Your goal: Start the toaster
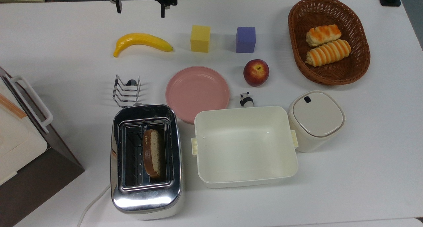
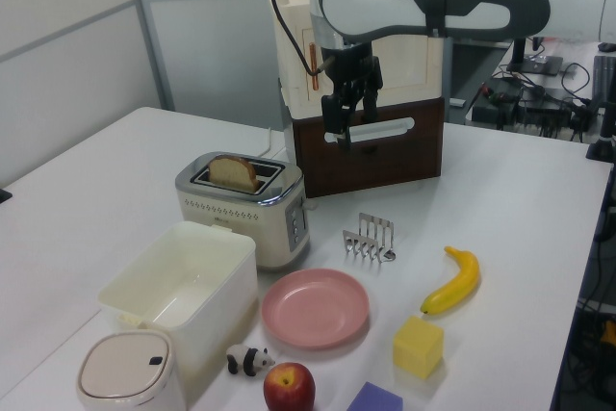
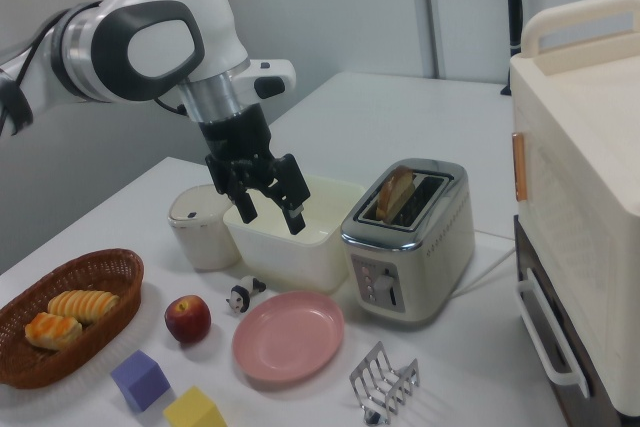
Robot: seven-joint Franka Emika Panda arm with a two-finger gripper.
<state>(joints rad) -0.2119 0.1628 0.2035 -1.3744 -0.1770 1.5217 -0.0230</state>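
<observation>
Gripper: jaws spread apart, holding nothing; raised above the table, fingers pointing down.
Toaster: chrome, near the top view's lower edge, well apart from gripper; bread slice upright in one slot; toast rack just beyond it; cream tub alongside.

Left view: the gripper, fingers spread and empty, hangs above the table in front of the white and brown box appliance. The toaster stands below with a bread slice upright in one slot, beside the cream tub; a wire toast rack and pink plate lie near.
</observation>
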